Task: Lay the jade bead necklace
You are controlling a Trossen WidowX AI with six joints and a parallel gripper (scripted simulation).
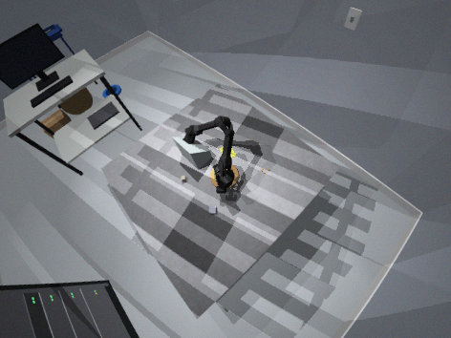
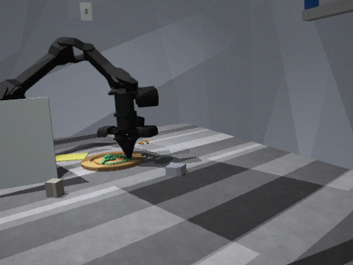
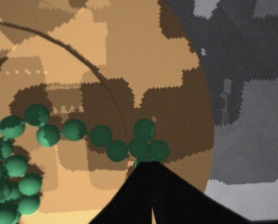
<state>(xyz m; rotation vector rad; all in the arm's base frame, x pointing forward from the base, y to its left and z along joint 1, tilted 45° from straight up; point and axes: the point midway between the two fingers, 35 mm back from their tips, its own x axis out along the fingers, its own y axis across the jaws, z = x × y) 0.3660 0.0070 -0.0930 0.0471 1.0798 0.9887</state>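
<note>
The round wooden bead board point(image 1: 214, 173) point(image 2: 87, 165) point(image 3: 135, 40) lies flat, with a thin circular groove point(image 3: 101, 76). The green jade bead necklace point(image 2: 105, 159) point(image 3: 74, 130) lies on the board, bunched in a heap at the left of the wrist view. From the heap one strand runs right to a small cluster of beads near the groove line. My gripper point(image 2: 129, 157) point(image 3: 148, 170) points straight down, low over the board's right part in the exterior view. Its fingers are shut, with their tips against that cluster. A bead is partly hidden behind the tips; none shows clearly between them.
A pale upright panel point(image 1: 191, 152) point(image 2: 26, 143) and a yellow sheet point(image 1: 232, 152) point(image 2: 71, 157) are beside the board. A beige block point(image 1: 183, 179) point(image 2: 54, 188), a lilac block point(image 1: 212, 210) point(image 2: 176, 169) and several small orange beads point(image 2: 146, 141) lie around it.
</note>
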